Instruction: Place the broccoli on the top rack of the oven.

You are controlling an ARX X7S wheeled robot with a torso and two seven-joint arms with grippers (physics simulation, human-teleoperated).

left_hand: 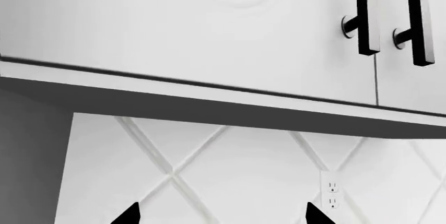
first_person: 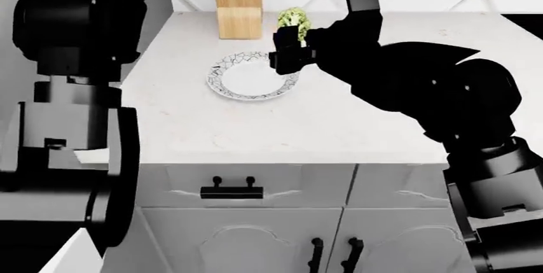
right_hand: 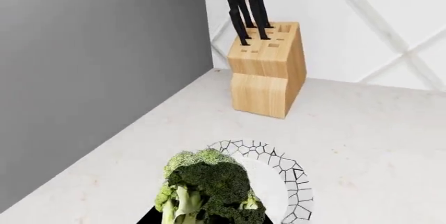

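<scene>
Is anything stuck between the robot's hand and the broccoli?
No. The right gripper already has the broccoli in its jaws, lifted above the plate on the counter. The oven and its rack are not in any view, so the way there can't be judged.

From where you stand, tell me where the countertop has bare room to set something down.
Bare countertop runs along the front edge above the drawer, and right of the plate under the right arm. The back-left corner is crowded: knife block, plate, and the right gripper holding the broccoli above them.
</scene>
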